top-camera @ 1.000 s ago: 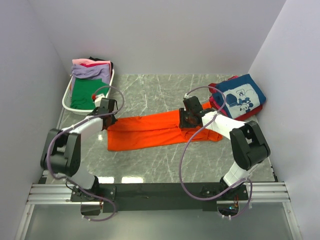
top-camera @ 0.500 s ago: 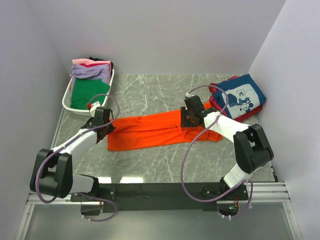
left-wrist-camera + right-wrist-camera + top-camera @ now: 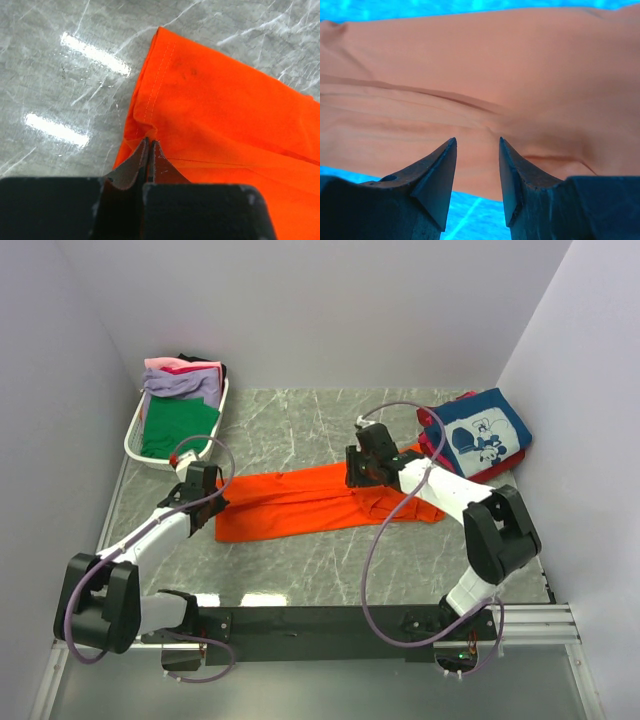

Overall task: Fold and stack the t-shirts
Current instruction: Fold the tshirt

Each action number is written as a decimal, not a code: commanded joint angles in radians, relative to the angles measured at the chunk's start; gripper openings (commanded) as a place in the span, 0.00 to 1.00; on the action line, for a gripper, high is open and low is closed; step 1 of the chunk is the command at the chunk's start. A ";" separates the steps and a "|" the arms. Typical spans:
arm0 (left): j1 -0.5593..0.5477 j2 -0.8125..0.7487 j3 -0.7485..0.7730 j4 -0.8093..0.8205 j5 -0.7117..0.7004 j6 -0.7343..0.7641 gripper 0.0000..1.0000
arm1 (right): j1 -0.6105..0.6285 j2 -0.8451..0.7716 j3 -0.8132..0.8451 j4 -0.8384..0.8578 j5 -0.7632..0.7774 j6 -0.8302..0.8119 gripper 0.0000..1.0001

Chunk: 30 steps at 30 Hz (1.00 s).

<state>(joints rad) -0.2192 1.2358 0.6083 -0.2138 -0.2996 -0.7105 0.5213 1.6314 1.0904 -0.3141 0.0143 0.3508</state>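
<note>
A bright orange t-shirt (image 3: 300,502) lies folded into a long strip across the middle of the table. My left gripper (image 3: 207,500) is at the strip's left end. In the left wrist view its jaws (image 3: 149,140) are pressed together, pinching a pucker of the orange t-shirt (image 3: 225,110) at the hemmed corner. My right gripper (image 3: 358,478) hovers over the right half of the strip. Its jaws (image 3: 477,142) stand apart above the orange cloth (image 3: 480,75), with nothing between them. A folded navy blue t-shirt with a white cartoon print (image 3: 482,433) lies on a red one at the right.
A white slatted basket (image 3: 133,436) at the back left holds green (image 3: 178,428), lavender, pink and dark t-shirts. Walls close in the table on the left, back and right. Purple cables loop from both arms.
My left gripper has moved toward the near side and slightly left, to the shirt's left corner. My right gripper has shifted a little left and back over the shirt.
</note>
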 commanded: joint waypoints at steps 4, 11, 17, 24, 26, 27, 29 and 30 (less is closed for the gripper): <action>-0.002 -0.045 -0.021 -0.021 0.011 -0.023 0.01 | 0.023 0.093 0.107 0.053 -0.034 -0.009 0.46; -0.003 -0.044 -0.018 -0.030 0.017 -0.023 0.00 | 0.032 0.179 0.126 0.093 -0.097 -0.044 0.46; -0.002 -0.038 -0.015 -0.033 0.020 -0.023 0.01 | 0.034 0.202 0.109 0.125 -0.154 -0.075 0.46; -0.002 -0.050 -0.019 -0.042 0.014 -0.024 0.01 | 0.043 0.228 0.095 0.161 -0.194 -0.130 0.46; -0.002 -0.053 -0.021 -0.042 0.014 -0.024 0.01 | 0.049 0.238 0.098 0.161 -0.192 -0.145 0.46; -0.002 -0.053 -0.024 -0.042 0.014 -0.026 0.01 | 0.054 0.243 0.100 0.158 -0.192 -0.160 0.46; -0.002 -0.055 -0.024 -0.042 0.016 -0.026 0.01 | 0.057 0.254 0.103 0.152 -0.206 -0.173 0.46; -0.002 -0.055 -0.024 -0.042 0.017 -0.026 0.01 | 0.059 0.255 0.101 0.150 -0.212 -0.183 0.46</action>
<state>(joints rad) -0.2192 1.2121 0.5926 -0.2550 -0.2859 -0.7235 0.5671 1.8668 1.1885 -0.1902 -0.1730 0.2195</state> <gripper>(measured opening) 0.014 0.466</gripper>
